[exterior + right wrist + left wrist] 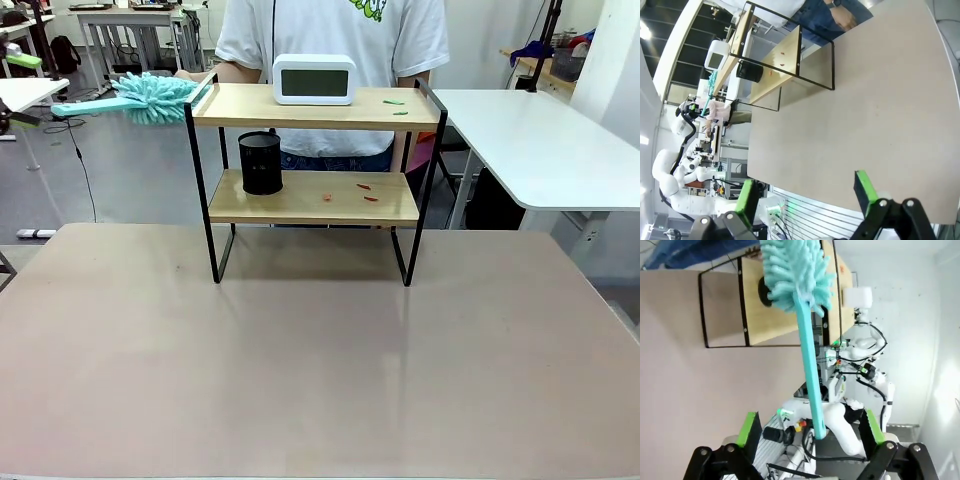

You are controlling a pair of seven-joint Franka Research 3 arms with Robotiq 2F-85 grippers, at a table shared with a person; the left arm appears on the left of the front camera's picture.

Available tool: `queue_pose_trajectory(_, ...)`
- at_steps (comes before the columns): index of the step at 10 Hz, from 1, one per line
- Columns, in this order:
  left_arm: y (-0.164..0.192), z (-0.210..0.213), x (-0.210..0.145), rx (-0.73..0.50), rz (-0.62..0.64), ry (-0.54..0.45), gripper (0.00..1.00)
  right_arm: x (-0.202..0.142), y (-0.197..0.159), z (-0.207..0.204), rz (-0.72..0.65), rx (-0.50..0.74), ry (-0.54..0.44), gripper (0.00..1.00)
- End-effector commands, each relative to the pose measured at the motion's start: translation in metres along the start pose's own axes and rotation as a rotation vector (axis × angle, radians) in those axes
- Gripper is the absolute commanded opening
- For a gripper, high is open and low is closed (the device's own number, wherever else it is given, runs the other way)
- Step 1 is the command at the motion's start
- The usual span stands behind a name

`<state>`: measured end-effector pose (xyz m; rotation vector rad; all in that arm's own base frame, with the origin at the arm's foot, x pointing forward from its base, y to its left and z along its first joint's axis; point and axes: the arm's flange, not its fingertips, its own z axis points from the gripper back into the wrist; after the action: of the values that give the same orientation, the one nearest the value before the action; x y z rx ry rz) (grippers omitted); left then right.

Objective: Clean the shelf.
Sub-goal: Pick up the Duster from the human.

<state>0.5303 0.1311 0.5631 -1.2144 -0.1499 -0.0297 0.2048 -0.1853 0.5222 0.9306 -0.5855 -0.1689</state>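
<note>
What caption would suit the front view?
Shelf holding a clock, black cup and scraps; teal duster beside its top board.

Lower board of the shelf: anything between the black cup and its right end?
Yes. In the front view, three small reddish scraps lie on the lower board of the shelf, between the black cup and its right end; the rest is bare wood.

My front camera looks across the desk (pixel 300 380) at the shelf (pixel 250 105). Both wrist cameras, rolled sideways, share that shelf, the right from farther back.
</note>
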Motion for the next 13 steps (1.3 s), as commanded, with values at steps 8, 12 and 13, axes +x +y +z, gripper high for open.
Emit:
queue_pose_trajectory(8, 0.013, -0.050, 0.009, -0.111, 0.076, 0.143, 1.00, 0.001, 0.000, 0.001, 0.025, 0.024, -0.009, 1.00)
queue_pose_trajectory(12, 0.013, -0.064, 0.008, -0.087, 0.046, 0.164, 0.00, 0.001, 0.000, 0.001, 0.025, 0.024, -0.009, 1.00)
queue_pose_trajectory(13, 0.012, -0.065, 0.008, -0.082, 0.041, 0.159, 0.00, 0.001, 0.000, 0.001, 0.025, 0.024, -0.009, 1.00)
